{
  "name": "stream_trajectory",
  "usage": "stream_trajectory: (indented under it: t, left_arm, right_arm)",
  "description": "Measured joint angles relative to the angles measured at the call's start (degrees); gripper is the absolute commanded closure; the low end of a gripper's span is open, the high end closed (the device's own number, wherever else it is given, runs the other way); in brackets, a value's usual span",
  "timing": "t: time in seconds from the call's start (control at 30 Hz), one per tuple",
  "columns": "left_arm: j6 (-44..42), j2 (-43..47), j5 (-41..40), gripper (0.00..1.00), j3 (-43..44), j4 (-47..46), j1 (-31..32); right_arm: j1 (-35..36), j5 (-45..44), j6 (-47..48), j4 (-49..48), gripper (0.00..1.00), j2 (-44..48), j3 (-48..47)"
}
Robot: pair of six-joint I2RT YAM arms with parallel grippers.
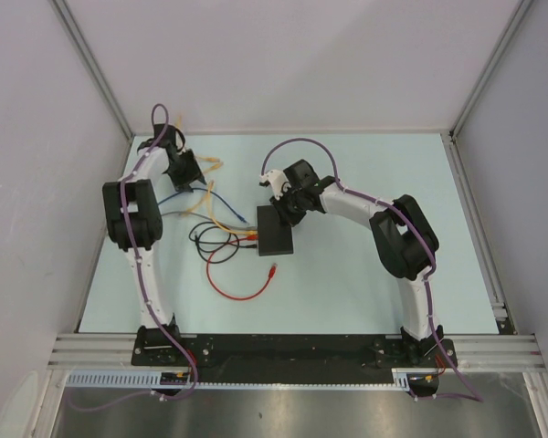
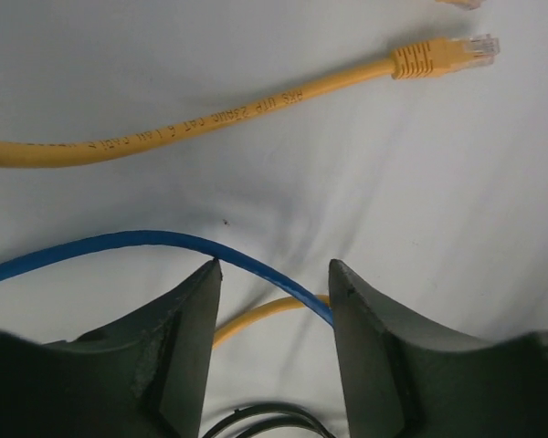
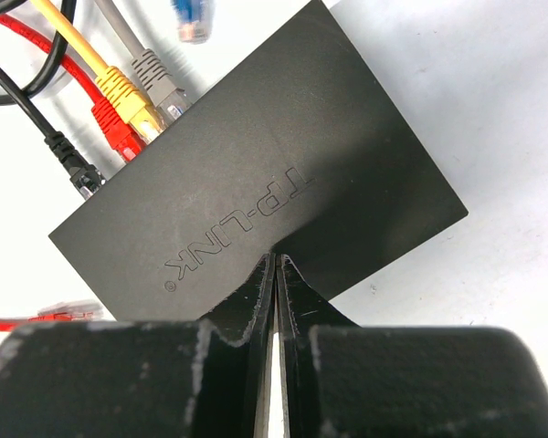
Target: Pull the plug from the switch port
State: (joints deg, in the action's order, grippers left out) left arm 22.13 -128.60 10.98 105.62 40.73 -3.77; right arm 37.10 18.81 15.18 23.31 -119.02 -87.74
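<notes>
Midway across the pale table, the black TP-LINK switch lies flat, its port edge facing left. Red plug, yellow plug and grey plug sit side by side in that edge, with a black lead entering nearer the corner. A blue plug lies loose just beyond them. The right gripper, fingers pressed together, sets its tips at the switch's top. Well to the left, the left gripper hangs with fingers spread, a blue cable crossing the gap and a yellow cable beyond.
</notes>
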Motion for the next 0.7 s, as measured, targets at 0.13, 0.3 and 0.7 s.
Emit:
stream_trajectory:
  t: [0.13, 0.3, 0.7]
  left_arm:
    - [0.24, -0.63, -0.35, 0.66, 0.00, 0.04, 0.04]
    - [-1.33, -0.66, -0.46, 0.79, 0.00, -0.33, 0.09]
    - [-5.22, 0.81, -0.74, 0.56, -1.20, -0.59, 0.13]
  right_arm:
    - [0.31, -0.15, 0.09, -0.04, 0.92, 0.04, 0.09]
    - [0.46, -0.42, 0.15, -0.17, 0.92, 0.11, 0.20]
    - [0.50, -0.39, 0.15, -0.59, 0.92, 0.13, 0.31]
